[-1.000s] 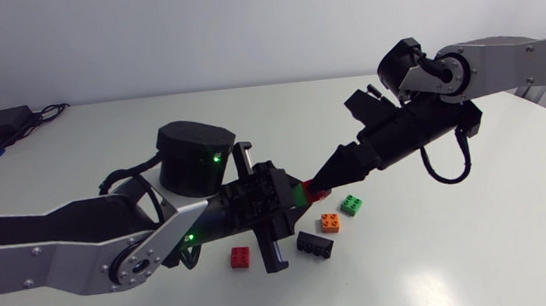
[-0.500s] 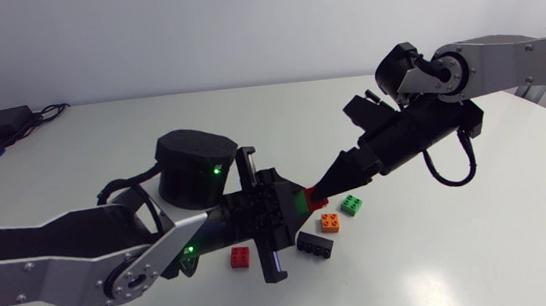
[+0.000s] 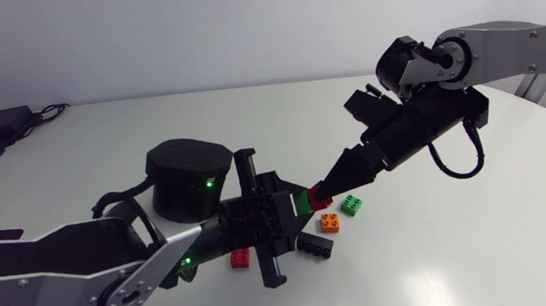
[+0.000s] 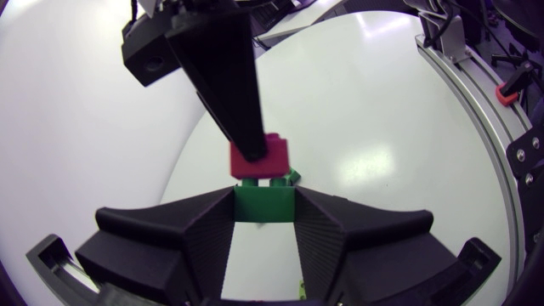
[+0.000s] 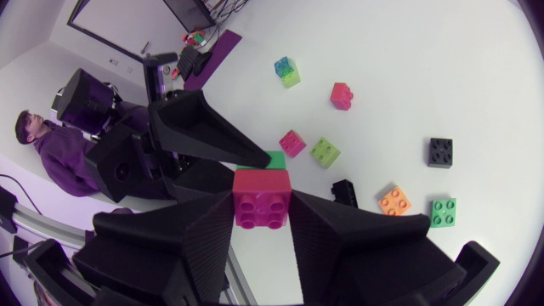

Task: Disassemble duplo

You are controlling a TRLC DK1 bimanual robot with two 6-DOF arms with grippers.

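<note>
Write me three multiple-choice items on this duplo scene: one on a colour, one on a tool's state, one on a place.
1. The held brick in the left tool is: A orange, B green, C black.
2. The right tool is: A open and empty, B shut on the red brick, C lying flat on the tabletop.
3. The orange brick lies: A in the left tool, B atop the red brick, C on the table beside the loose green brick.

Answers:
1 B: the left wrist view shows green in that tool's grip.
2 B: the right wrist view shows it clamping the brick's two sides.
3 C: the head view shows the two side by side on the tabletop.
</note>
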